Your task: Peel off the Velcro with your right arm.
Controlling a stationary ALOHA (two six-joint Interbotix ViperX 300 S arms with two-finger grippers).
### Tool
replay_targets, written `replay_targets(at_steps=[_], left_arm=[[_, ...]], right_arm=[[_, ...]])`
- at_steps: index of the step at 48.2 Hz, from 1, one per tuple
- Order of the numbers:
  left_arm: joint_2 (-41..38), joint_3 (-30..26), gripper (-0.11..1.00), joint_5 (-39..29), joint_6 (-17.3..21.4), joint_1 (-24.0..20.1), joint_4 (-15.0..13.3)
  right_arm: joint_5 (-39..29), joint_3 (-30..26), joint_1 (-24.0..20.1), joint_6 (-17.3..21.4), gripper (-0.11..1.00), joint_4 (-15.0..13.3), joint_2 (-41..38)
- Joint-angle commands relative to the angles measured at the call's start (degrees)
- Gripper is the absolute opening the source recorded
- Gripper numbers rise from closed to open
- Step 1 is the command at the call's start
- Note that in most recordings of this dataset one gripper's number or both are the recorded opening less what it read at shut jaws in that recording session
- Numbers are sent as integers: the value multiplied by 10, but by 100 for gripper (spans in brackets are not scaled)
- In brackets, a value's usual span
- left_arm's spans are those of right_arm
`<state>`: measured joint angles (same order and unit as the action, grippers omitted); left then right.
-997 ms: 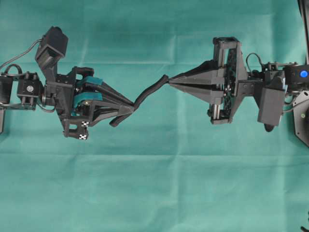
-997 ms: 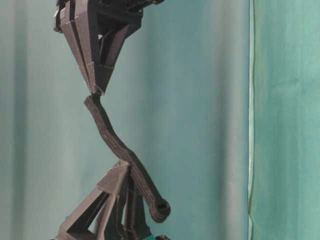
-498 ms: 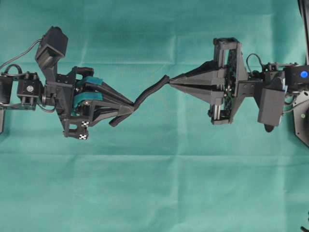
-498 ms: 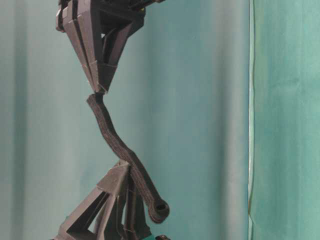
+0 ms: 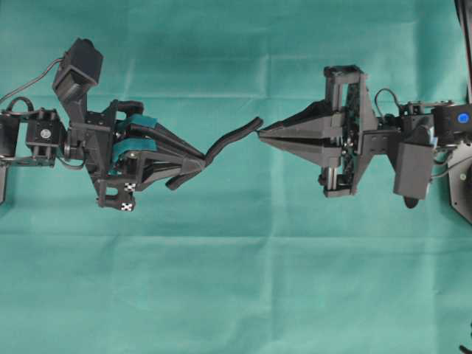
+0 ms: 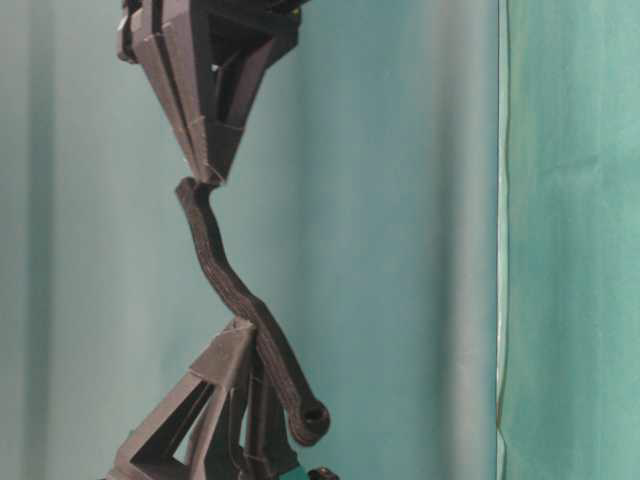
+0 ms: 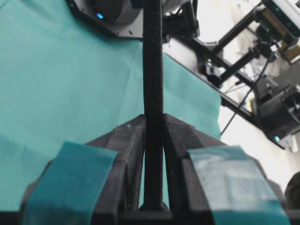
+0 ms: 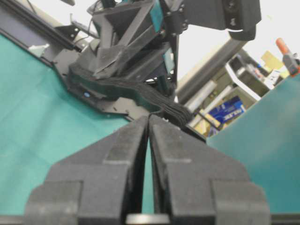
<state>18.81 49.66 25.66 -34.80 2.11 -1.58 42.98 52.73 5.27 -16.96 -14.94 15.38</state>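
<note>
The Velcro (image 5: 228,139) is a black strap stretched in the air between my two grippers, above the teal cloth. My left gripper (image 5: 202,158), the one with teal patches, is shut on its middle part (image 7: 153,70). The knob end (image 6: 310,420) hangs free past the left jaws. My right gripper (image 5: 259,132), all black with long pointed jaws, is shut, its tips pinching the strap's other end (image 8: 171,111). In the table-level view the right gripper (image 6: 207,178) stands above and the left gripper (image 6: 245,330) below, with the bent Velcro (image 6: 225,290) between them.
Teal cloth (image 5: 236,280) covers the whole table. The right arm's base (image 5: 461,184) sits at the right edge, and the left arm's camera module (image 5: 77,70) sticks out at upper left. A vertical fold of cloth (image 6: 503,240) runs down the table-level view.
My right gripper has shifted and tilted a little, drawing the strap's end along so the strap bends differently. The left gripper has hardly moved.
</note>
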Motion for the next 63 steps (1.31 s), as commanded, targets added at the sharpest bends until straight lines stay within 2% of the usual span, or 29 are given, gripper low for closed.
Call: replay_targets(at_steps=[1, 38, 63], left_arm=[[9, -11, 10, 7, 0, -4, -1], [9, -10, 10, 19, 0, -12, -1], [6, -10, 10, 34, 0, -16, -1]], right_arm=[[12, -11, -4, 1, -9, -1, -3], [28, -37, -23, 2, -9, 0, -45], [38, -79, -33, 2, -9, -1, -99]])
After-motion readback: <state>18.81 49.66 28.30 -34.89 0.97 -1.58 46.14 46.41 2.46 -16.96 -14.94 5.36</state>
